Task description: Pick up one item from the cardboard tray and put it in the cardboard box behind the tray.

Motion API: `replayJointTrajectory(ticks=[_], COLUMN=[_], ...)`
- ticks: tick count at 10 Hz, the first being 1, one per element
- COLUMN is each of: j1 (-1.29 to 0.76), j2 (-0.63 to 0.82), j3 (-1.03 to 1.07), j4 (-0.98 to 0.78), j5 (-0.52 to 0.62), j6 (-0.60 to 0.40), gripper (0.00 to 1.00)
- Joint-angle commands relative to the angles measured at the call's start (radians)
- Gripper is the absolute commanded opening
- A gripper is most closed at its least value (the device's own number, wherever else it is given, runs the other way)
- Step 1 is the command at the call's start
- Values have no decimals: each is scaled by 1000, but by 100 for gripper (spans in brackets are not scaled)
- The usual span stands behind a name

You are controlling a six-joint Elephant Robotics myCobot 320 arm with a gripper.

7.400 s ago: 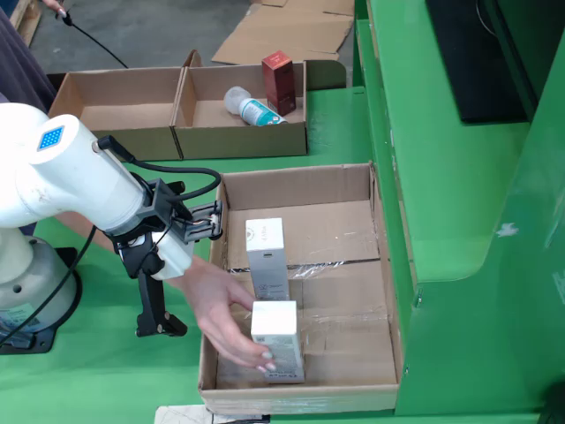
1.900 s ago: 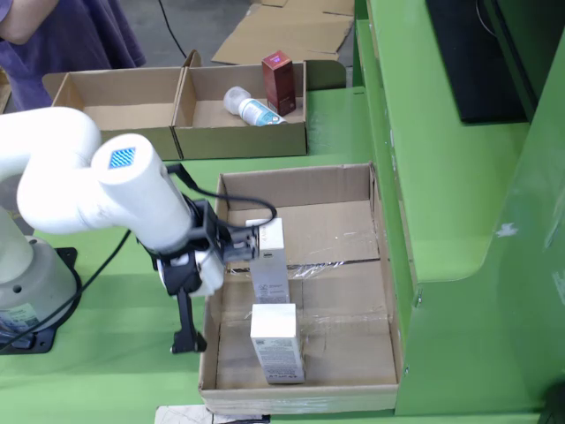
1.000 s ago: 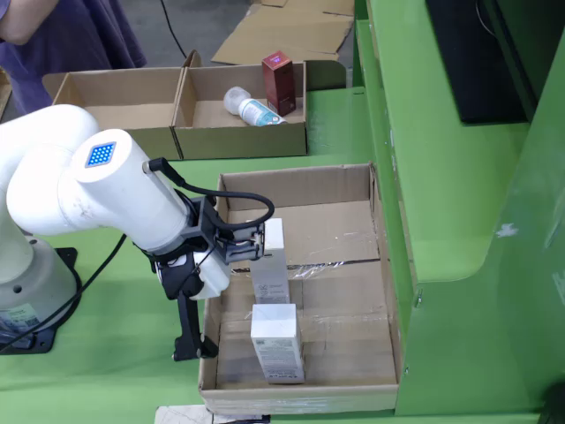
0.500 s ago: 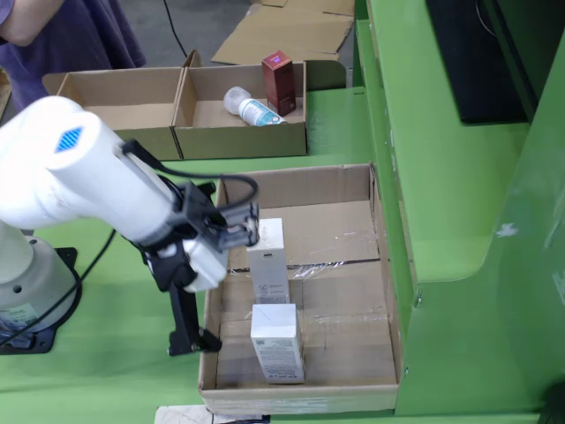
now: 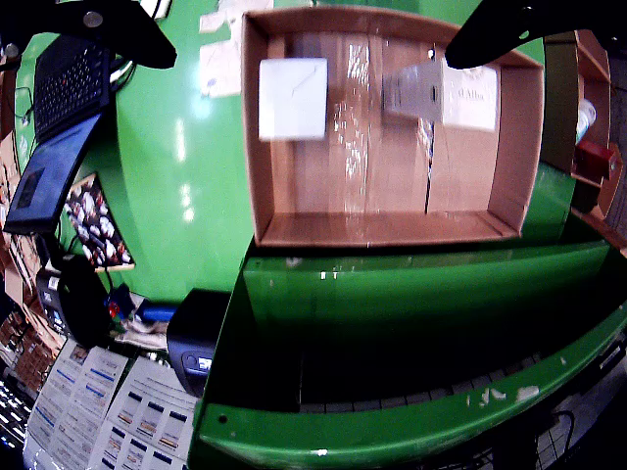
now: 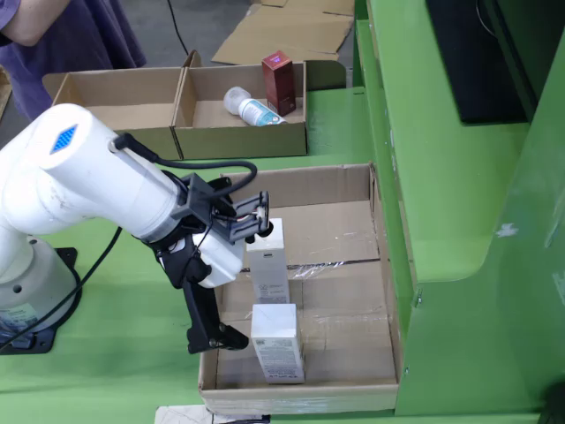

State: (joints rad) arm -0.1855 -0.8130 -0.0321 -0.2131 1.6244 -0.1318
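- Over the cardboard tray point(image 6: 353, 231) hangs the gripper point(image 6: 231, 281), at its left wall in the view from the side.
- One dark finger point(image 6: 210, 316) reaches down just inside the wall; the other hides behind the wrist.
- In the view that rides on the gripper, the fingers point(image 5: 127, 27) are dark blurs in the top corners, spread wide, holding nothing.
- Two white boxes in the tray: the near white box point(image 6: 278, 342) stands by the front edge, the far white box point(image 6: 267, 262) mid-tray, its left side masked by the gripper mount.
- Its print reads "d'Alba".
- The cardboard box point(image 6: 245, 113) behind already has a red carton point(image 6: 278, 82) and a bottle point(image 6: 252, 109).
- A person in purple point(image 6: 66, 35) is cut off at the top left.
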Motion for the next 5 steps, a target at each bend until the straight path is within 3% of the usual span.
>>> replayJointTrajectory(ticks=[1,5], j1=[0,2], j2=[-20,-29], j3=[32,32], j4=[139,177], j5=[-23,-33], j6=[0,4], gripper=[100,100])
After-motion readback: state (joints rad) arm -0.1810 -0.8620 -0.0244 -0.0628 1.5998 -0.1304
